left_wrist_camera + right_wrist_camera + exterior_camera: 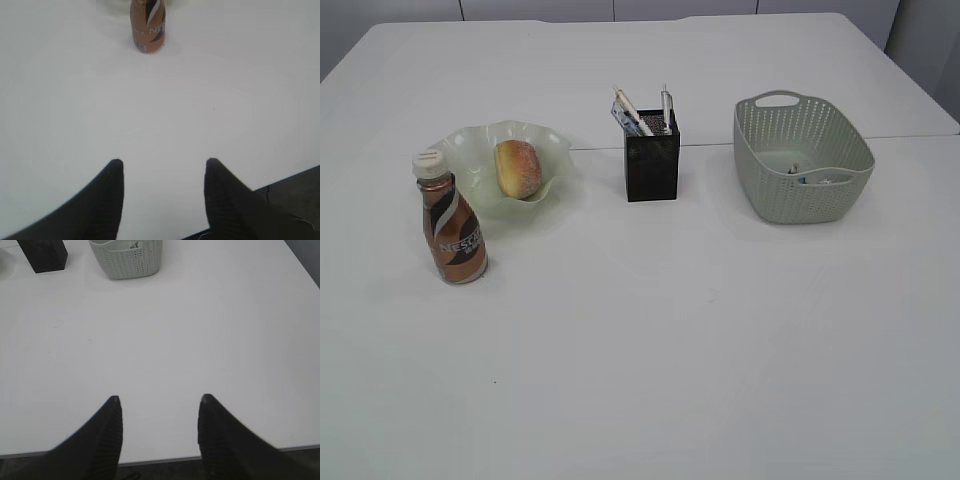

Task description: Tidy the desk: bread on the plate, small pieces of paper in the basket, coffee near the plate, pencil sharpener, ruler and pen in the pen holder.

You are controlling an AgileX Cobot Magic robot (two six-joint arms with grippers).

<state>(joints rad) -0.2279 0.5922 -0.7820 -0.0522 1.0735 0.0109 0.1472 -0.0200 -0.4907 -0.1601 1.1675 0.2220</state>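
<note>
Desk (640,380) looking tidied: bread (518,167) sitting on plate (480,150), coffee (451,232) standing beside it toward the near-left edge. Left gripper (163,165), nearer, and right gripper (158,402) both hovering spread, empty, at the near edge.

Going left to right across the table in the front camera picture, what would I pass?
Coffee → bread lying on the plate → pen holder with items sticking out → basket.

In the left wrist view the coffee bottle (148,25) loses its cap and shoulder to the top edge. The basket (803,160) wall hides most of its contents, too small to identify. The items in the pen holder (652,168) blur together.
</note>
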